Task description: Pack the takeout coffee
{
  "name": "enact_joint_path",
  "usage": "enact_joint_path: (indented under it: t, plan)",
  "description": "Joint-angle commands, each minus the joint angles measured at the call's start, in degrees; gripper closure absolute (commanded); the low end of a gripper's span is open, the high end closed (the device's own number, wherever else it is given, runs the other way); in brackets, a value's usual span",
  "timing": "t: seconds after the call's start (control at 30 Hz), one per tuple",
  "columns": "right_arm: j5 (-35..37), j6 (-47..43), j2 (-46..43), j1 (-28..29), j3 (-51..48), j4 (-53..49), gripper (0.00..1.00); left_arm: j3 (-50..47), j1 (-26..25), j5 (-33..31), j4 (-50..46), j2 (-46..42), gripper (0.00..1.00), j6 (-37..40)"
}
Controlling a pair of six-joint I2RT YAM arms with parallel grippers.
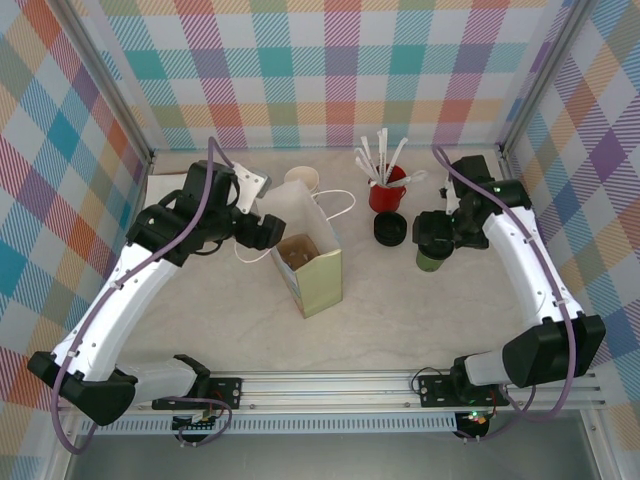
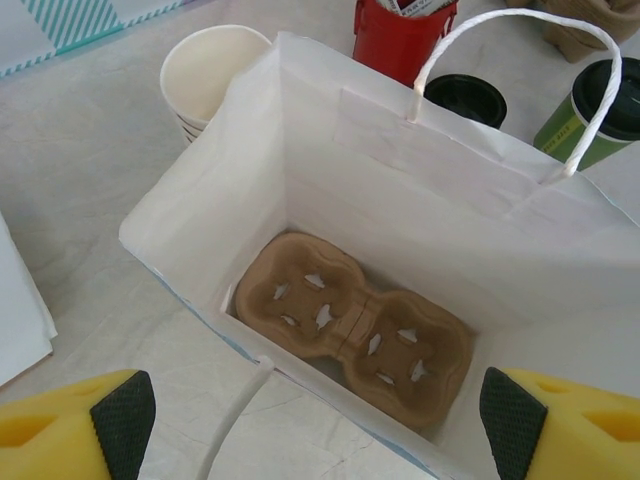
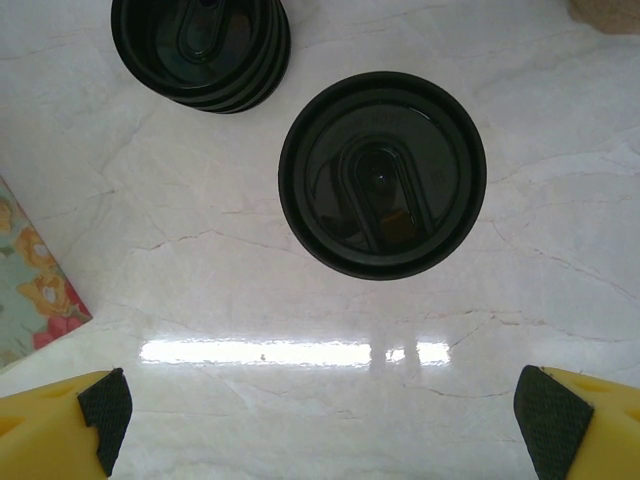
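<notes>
The takeout coffee (image 3: 382, 172) is an olive-green cup (image 2: 582, 125) with a black lid, upright on the table right of centre (image 1: 431, 261). My right gripper (image 1: 433, 234) hovers over it, open (image 3: 328, 420), and the lid lies ahead of its black pads (image 3: 105, 415), apart from them. The white paper bag (image 1: 312, 268) stands open in the middle. A brown two-cup carrier (image 2: 352, 325) lies flat on its floor. My left gripper (image 1: 264, 231) is open (image 2: 320, 430) just over the bag's left rim (image 2: 175, 270), holding nothing.
A stack of black lids (image 1: 389, 229) sits left of the coffee (image 3: 200, 50). Behind it stands a red mug of white sticks (image 1: 386, 190). A stack of lidless cups (image 2: 210, 75) is behind the bag. White sheets (image 1: 168, 186) lie back left. Plaid walls enclose the table.
</notes>
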Motion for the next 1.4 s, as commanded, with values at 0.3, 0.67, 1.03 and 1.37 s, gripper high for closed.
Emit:
enact_joint_path:
  t: [0.3, 0.67, 1.03, 1.37]
  plan:
    - [-6.0, 1.9, 1.5, -4.2, -4.1, 0.0, 0.0, -0.8, 0.5, 1.2, 1.1, 0.4, 0.14, 1.2]
    - [-3.6, 2.2, 5.2, -4.2, -7.2, 0.9, 0.0, -1.0, 0.5, 1.5, 1.3, 0.8, 0.15, 0.9]
    - [-2.5, 0.6, 13.1, -4.1, -5.0, 4.3, 0.0, -0.9, 0.5, 1.8, 1.2, 1.1, 0.16, 0.7]
    - [-1.0, -1.1, 17.8, -4.1, -3.0, 6.9, 0.0, -1.2, 0.5, 1.4, 0.9, 1.1, 0.16, 0.4]
